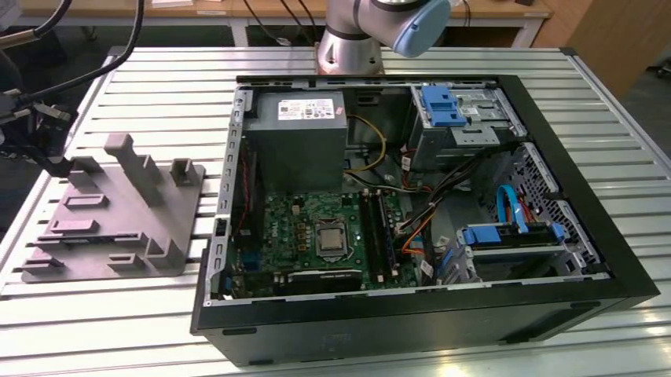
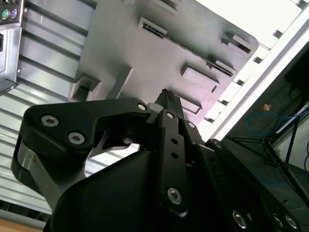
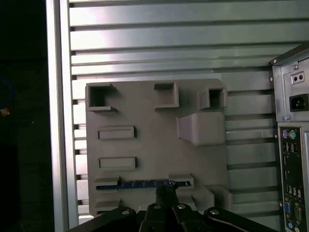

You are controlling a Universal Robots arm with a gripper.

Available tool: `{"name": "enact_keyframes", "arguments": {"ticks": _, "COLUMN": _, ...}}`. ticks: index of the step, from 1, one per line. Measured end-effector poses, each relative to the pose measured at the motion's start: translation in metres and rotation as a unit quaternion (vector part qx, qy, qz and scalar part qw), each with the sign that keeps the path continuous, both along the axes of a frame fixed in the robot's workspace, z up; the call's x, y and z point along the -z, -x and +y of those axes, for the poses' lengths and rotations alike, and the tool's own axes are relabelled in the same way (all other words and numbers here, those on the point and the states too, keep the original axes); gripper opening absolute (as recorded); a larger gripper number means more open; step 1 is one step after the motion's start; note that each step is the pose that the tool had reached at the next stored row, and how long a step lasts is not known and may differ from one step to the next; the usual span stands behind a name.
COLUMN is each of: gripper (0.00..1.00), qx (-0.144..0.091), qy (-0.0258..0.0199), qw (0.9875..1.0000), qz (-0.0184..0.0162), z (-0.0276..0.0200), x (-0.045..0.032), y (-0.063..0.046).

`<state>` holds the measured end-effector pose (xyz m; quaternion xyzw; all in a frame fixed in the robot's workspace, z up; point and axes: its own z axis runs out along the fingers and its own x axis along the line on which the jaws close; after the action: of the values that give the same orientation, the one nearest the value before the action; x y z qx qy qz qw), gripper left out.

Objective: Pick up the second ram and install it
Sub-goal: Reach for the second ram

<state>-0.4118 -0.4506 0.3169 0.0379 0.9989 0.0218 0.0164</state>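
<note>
My black claw (image 3: 166, 195), pressed together, hangs well above the thin blue-green memory stick (image 3: 140, 183). The stick sits in a long edge slot of the grey moulded holder (image 3: 154, 145), its length along my jaws' opening line.

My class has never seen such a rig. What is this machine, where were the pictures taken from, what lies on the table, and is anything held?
It is a robot arm with a gripper. The exterior view comes from a camera off the arm; both wrist views come from cameras riding near its wrist. On the slatted table stand an open computer case and, on the exterior view's left, a grey holder block. The second ram, a blue stick, sits in the block's slot with the gripper well above it. Nothing is gripped.
</note>
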Motion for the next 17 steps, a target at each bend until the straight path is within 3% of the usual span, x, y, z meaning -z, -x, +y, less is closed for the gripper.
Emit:
{"name": "enact_keyframes", "arguments": {"ticks": 9, "gripper": 0.1, "qx": 0.0, "qy": -0.0001, "qw": 1.0, "qz": 0.0006, "z": -0.0078, "x": 0.0165, "y": 0.01}}
{"name": "enact_keyframes", "arguments": {"ticks": 11, "gripper": 0.1, "qx": -0.001, "qy": 0.0002, "qw": 1.0, "qz": 0.0057, "z": -0.0091, "x": 0.0188, "y": 0.01}}
{"name": "enact_keyframes", "arguments": {"ticks": 15, "gripper": 0.1, "qx": -0.008, "qy": 0.0025, "qw": 0.9997, "qz": 0.0227, "z": -0.0098, "x": 0.0216, "y": 0.008}}
{"name": "enact_keyframes", "arguments": {"ticks": 17, "gripper": 0.1, "qx": -0.012, "qy": 0.0037, "qw": 0.9995, "qz": 0.0287, "z": -0.0098, "x": 0.0236, "y": 0.005}}
